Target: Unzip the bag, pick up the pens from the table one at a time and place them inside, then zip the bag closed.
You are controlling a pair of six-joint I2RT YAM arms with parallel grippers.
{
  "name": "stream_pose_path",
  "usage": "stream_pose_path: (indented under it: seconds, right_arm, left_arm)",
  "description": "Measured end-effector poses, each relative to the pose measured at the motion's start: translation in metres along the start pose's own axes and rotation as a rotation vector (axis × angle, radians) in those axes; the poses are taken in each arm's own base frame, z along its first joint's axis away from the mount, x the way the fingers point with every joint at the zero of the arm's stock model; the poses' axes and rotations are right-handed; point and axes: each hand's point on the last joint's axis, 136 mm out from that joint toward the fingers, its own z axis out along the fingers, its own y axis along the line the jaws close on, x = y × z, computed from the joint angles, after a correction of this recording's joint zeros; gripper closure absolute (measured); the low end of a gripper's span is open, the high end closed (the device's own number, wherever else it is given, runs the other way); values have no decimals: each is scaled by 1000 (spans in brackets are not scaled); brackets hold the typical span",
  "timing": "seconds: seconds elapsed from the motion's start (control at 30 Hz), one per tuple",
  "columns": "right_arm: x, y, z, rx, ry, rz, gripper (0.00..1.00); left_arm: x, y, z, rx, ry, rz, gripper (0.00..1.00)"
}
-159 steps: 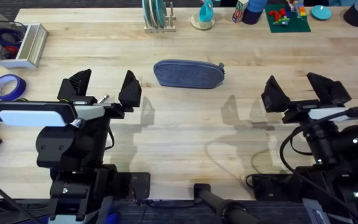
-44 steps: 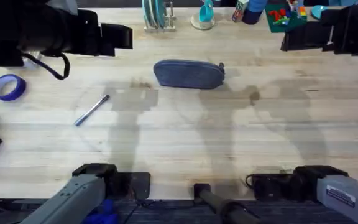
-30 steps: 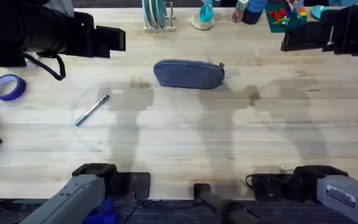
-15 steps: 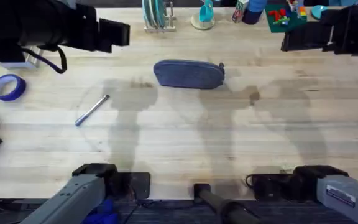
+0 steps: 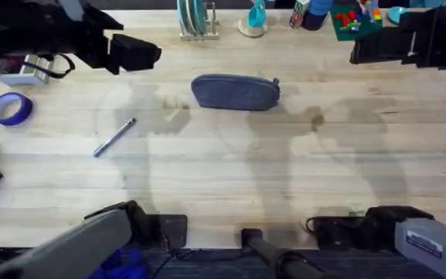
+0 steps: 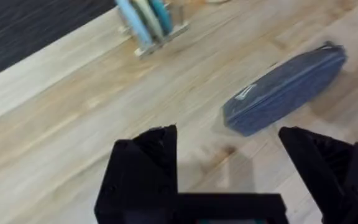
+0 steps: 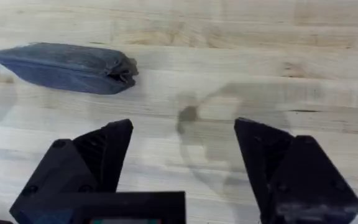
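We see the left gripper (image 6: 229, 146) has swung toward the pencil pouch (image 5: 235, 92), jaws wide and empty; right gripper (image 7: 182, 146) raised, jaws wide; pouch still zipped a little beyond the desk's (image 5: 231, 178) middle; pen (image 5: 114, 137) untouched toward the left edge; unzipping looks next.

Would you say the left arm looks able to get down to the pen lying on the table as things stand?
Probably yes. The pen lies alone on bare table, apart from the bag and the blue tape roll. The left end effector is raised with its jaws open, and nothing stands between it and the pen.
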Motion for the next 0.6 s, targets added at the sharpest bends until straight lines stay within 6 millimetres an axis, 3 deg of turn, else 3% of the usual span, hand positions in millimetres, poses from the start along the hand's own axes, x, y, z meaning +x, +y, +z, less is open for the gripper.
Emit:
stream_pose_path:
  seconds: [0.3, 0.6]
  right_arm:
    - [0, 0, 0, 0, 0, 0, 5]
    - [0, 0, 0, 0, 0, 0, 5]
  left_arm:
    - [8, 1, 30, 280, -167, 50, 10]
    - [21, 0, 57, 427, -294, 99, 10]
